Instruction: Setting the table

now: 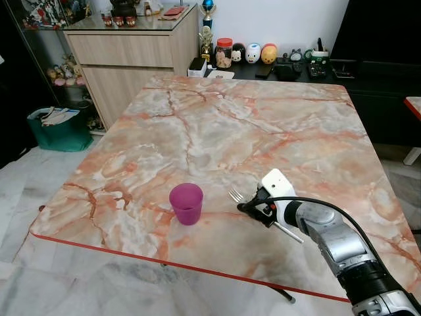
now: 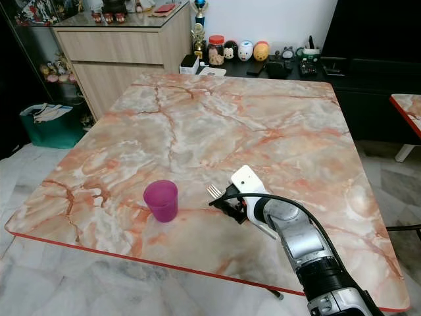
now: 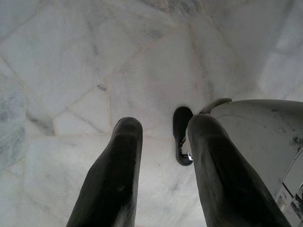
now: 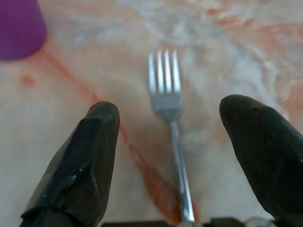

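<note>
I see the marble table [image 1: 217,118] under my right gripper [image 4: 168,142], whose fingers stand spread — the purple cup [image 1: 187,203] sits just beyond them, the fork [image 4: 170,109] flat on the tabletop between them. Left gripper [image 3: 163,161] hangs parted over floor tiles.

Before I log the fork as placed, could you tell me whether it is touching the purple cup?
Apart. The left eye view shows bare marble between the fork and the cup; the right wrist view shows the same gap.
</note>
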`<state>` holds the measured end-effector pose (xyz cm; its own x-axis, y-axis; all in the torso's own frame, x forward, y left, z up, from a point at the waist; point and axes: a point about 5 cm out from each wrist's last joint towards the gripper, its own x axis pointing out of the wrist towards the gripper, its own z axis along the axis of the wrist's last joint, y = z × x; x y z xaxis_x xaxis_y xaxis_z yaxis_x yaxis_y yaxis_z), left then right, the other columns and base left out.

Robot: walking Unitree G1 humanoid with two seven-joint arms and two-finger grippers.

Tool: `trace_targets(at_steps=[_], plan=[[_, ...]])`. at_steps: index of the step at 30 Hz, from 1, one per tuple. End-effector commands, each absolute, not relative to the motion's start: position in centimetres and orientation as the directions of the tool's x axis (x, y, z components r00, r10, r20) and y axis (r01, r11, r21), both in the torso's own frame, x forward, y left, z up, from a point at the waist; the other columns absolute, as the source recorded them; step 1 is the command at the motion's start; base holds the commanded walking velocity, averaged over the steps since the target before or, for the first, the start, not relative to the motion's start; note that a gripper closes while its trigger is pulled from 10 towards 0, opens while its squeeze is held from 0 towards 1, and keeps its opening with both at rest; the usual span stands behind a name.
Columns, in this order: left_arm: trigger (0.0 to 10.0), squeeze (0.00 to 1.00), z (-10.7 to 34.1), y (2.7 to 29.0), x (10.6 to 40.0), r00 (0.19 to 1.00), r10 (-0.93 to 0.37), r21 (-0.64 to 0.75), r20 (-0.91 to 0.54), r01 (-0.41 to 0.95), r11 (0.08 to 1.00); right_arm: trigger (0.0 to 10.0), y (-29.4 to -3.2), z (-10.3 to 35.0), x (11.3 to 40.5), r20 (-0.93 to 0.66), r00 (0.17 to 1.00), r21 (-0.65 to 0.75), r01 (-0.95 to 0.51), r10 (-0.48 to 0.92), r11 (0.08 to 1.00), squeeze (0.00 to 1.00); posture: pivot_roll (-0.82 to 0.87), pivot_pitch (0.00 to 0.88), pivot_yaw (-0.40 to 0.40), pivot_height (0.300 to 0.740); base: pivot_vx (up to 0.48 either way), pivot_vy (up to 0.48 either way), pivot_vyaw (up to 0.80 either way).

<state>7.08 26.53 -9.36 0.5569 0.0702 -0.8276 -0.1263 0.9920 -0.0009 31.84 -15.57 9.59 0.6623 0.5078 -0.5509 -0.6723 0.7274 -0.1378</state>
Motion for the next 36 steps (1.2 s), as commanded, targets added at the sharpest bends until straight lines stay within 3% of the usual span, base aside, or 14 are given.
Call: trace_targets(at_steps=[1,9,26,28,29,32,33,36], plan=[[10.0,0.0,-9.4,26.7,6.6,0.536,0.066,-0.004,-0.841,-0.127,0.992,10.0,-15.6,9.6,31.6,-0.56,0.648,-0.139,-0.688,0.516,0.713,0.0,-0.07,0.0,0.046,0.74,0.0,0.0,0.0],[10.0,0.0,-9.4,26.7,6.6,0.535,0.067,-0.002,-0.842,-0.127,0.992,10.0,-17.7,9.8,31.2,-0.598,0.652,-0.171,-0.672,0.467,0.72,0.0,-0.08,0.0,0.049,0.74,0.0,0.0,0.0],[10.0,0.0,-9.4,26.7,6.4,0.534,0.066,0.001,-0.843,-0.12,0.993,10.0,-17.7,8.6,30.8,-0.598,0.652,-0.127,-0.652,0.467,0.747,0.0,-0.08,0.0,0.055,0.74,0.0,0.0,0.0],[10.0,0.0,-9.4,26.8,6.4,0.533,0.067,0.002,-0.843,-0.12,0.993,8.0,-17.7,8.4,30.9,-0.597,0.654,-0.124,-0.648,0.465,0.751,0.0,-0.08,0.0,0.055,0.74,0.0,0.0,0.0],[10.0,0.0,-9.4,26.8,6.4,0.533,0.067,0.002,-0.844,-0.12,0.993,6.2,-17.7,8.4,30.9,-0.597,0.654,-0.122,-0.647,0.465,0.753,0.0,-0.08,0.0,0.055,0.74,0.0,0.0,0.0],[10.0,0.0,-9.4,26.8,6.4,0.533,0.066,0.003,-0.844,-0.12,0.993,6.2,-17.7,8.4,30.9,-0.596,0.654,-0.122,-0.647,0.465,0.753,0.0,-0.08,0.0,0.055,0.74,0.0,0.0,0.0],[10.0,0.0,-9.4,26.8,6.4,0.533,0.066,0.002,-0.844,-0.119,0.993,0.0,-17.7,8.3,30.9,-0.597,0.656,-0.125,-0.645,0.462,0.754,0.0,-0.08,0.0,0.057,0.74,0.0,0.0,0.0],[10.0,0.0,-9.4,26.8,6.4,0.533,0.065,0.002,-0.844,-0.118,0.993,0.0,-17.6,8.3,31.0,-0.597,0.658,-0.128,-0.643,0.459,0.755,0.0,-0.08,0.0,0.058,0.74,0.0,0.0,0.0]])
